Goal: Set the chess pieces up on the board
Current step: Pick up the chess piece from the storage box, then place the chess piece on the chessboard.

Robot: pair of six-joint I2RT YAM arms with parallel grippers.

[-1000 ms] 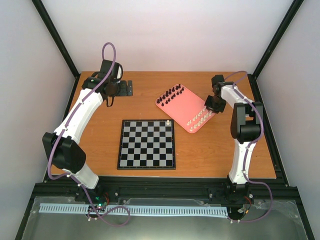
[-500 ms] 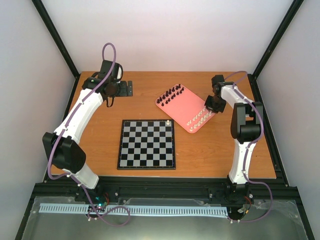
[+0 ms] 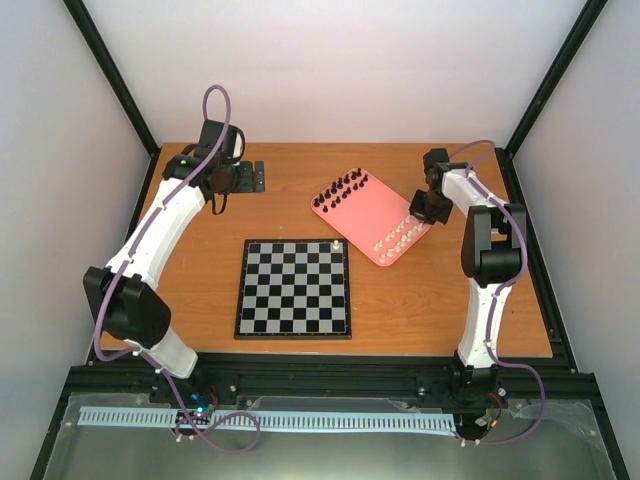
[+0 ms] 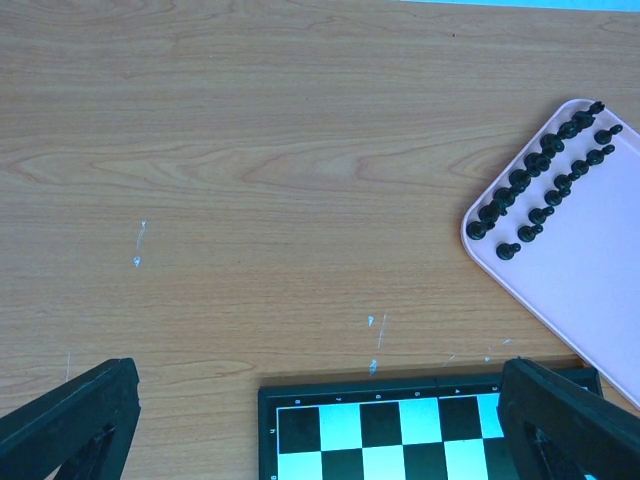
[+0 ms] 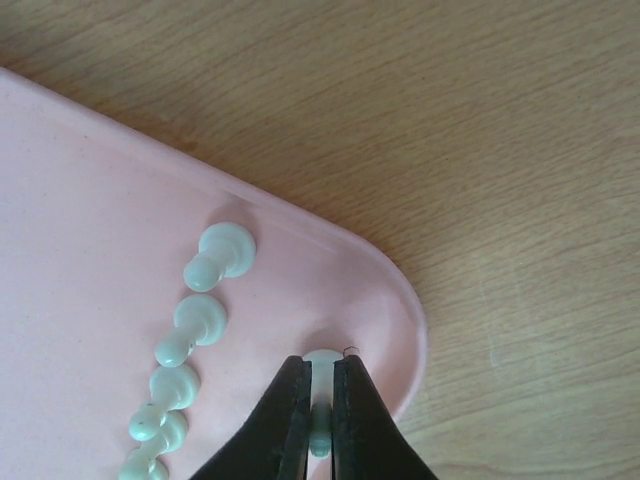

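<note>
Item 1. Worktop (image 3: 400,300): wood-grain surface, on which everything listed below is laid out.

Item 2. Board (image 3: 294,290): black and silvery-white checks with a thin dark border, laid flat near the middle of the worktop, between the two arms. One cream-white piece (image 3: 337,243) is stood on its far right corner square. No other squares are seen to be occupied.

Item 3. Pink tray (image 3: 370,215): set at an angle beyond the board, to its right and touching its far right corner.

Item 4. Black pieces (image 4: 521,181): kept upright in two rows along the tray's far left end.

Item 5. White pieces (image 5: 205,318): ranged along the tray's near right end, close to the rim.

Item 6. Right end effector (image 5: 322,370): lowered over the right-hand corner of the tray, fingers drawn narrow and clamped on the corner white piece (image 5: 320,435). Whether that piece is lifted off the tray cannot be told.

Item 7. Left end effector (image 4: 320,425): held above the far left of the worktop, fingers (image 4: 75,420) spread wide, nothing held.

Item 8. Dark flat parts (image 3: 252,177): the left end effector's own fingers, held above the worktop.
</note>
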